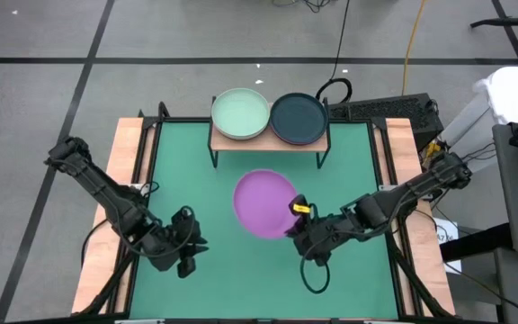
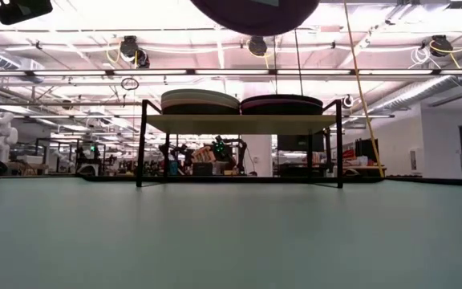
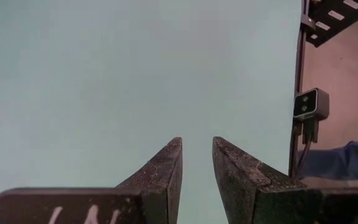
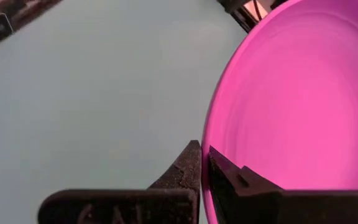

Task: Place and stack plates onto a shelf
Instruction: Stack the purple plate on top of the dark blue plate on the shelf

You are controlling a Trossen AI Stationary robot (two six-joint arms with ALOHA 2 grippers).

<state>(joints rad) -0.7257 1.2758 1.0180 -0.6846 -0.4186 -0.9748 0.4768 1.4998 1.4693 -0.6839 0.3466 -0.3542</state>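
The shelf [image 1: 268, 142] stands at the table's far edge on thin black legs [image 2: 140, 144]. A mint green plate [image 1: 239, 114] tops the stack on its left half, and a dark teal plate [image 1: 299, 118] lies on its right half. In the low view both stacks [image 2: 200, 100] [image 2: 282, 103] rest flat on the board. A purple plate [image 1: 266, 202] hangs over the table's middle, held by my right gripper [image 1: 295, 219]. My left gripper [image 1: 185, 259] stands open near the table's near left, with nothing between its fingers [image 3: 166, 168]. My right gripper pinches the purple plate's rim [image 4: 209, 134] on the plate's near right side. One finger [image 4: 229, 177] lies on the hollow upper face and the other [image 4: 185, 165] below the rim. The fingers come from the near right, slanting down. The plate is lifted clear of the table, hollow side up.
Light-wood strips [image 1: 127, 153] run along the table's left and right sides. A black cable loop [image 1: 316, 274] hangs below my right arm near the front edge. A small camera [image 3: 309, 104] sits at the table's edge. Bare green surface lies between the plate and the shelf.
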